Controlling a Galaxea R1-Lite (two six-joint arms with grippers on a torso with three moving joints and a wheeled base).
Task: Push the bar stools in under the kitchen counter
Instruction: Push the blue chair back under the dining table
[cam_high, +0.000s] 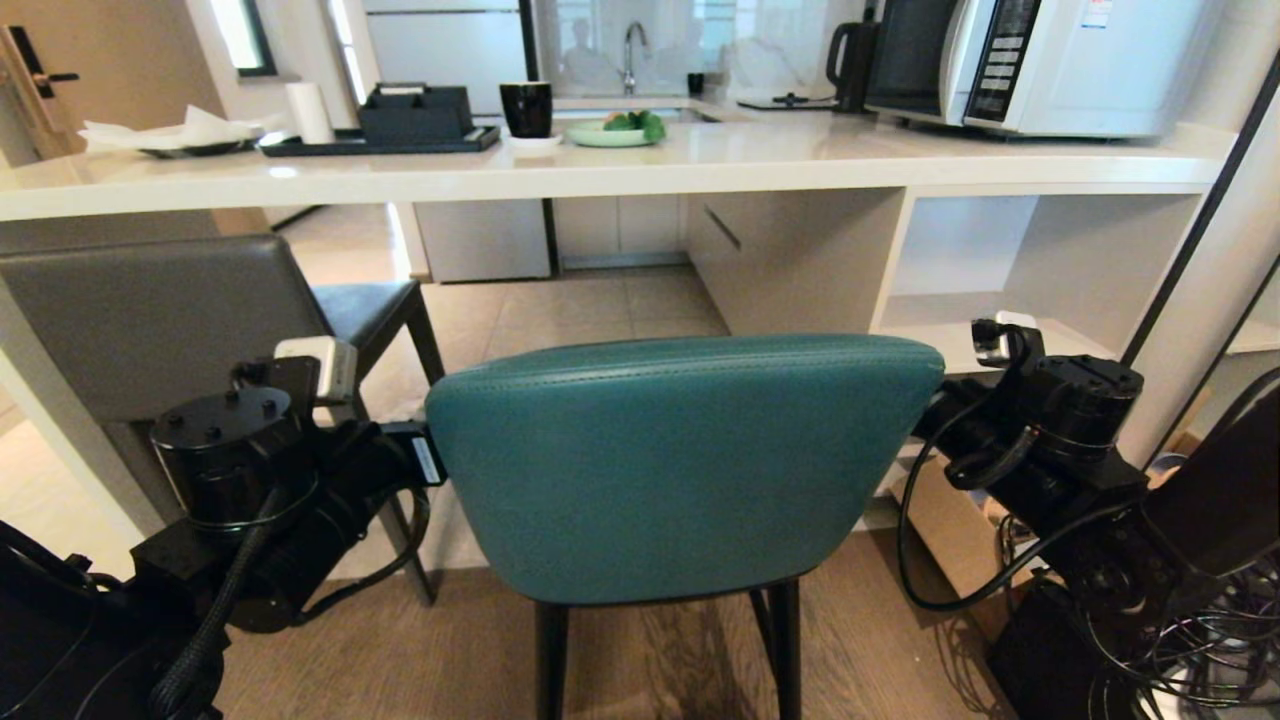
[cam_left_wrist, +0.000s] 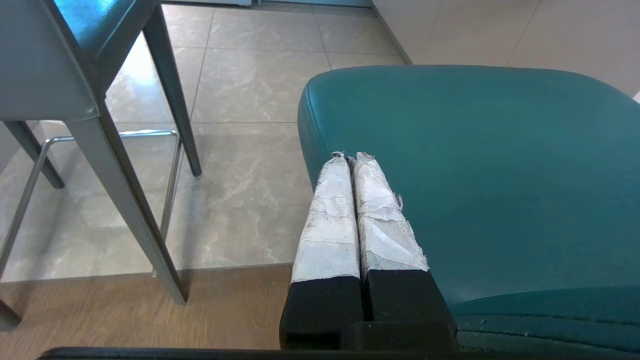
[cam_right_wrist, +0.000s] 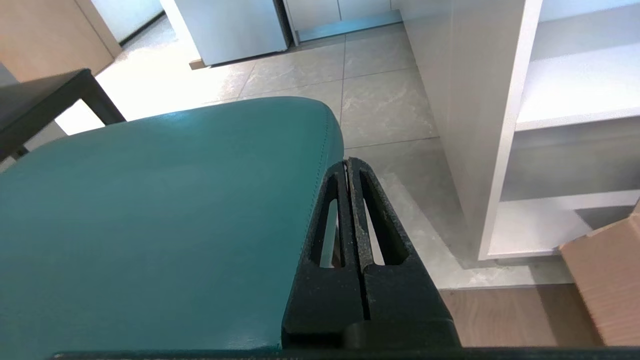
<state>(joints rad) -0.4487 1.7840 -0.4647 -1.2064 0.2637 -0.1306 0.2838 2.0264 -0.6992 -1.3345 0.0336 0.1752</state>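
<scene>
Left gripper and right gripper, both closed and empty, flank the teal stool back, one at each edge.

Bright daylight from the rear, glare on floor tiles, wide-angle edge bending

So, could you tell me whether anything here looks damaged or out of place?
Yes: the white wrapping on the left gripper's fingers is cracked and frayed at the tips. Both stools stand out from the counter: the teal stool is well back, and the grey stool is only partly under.
</scene>
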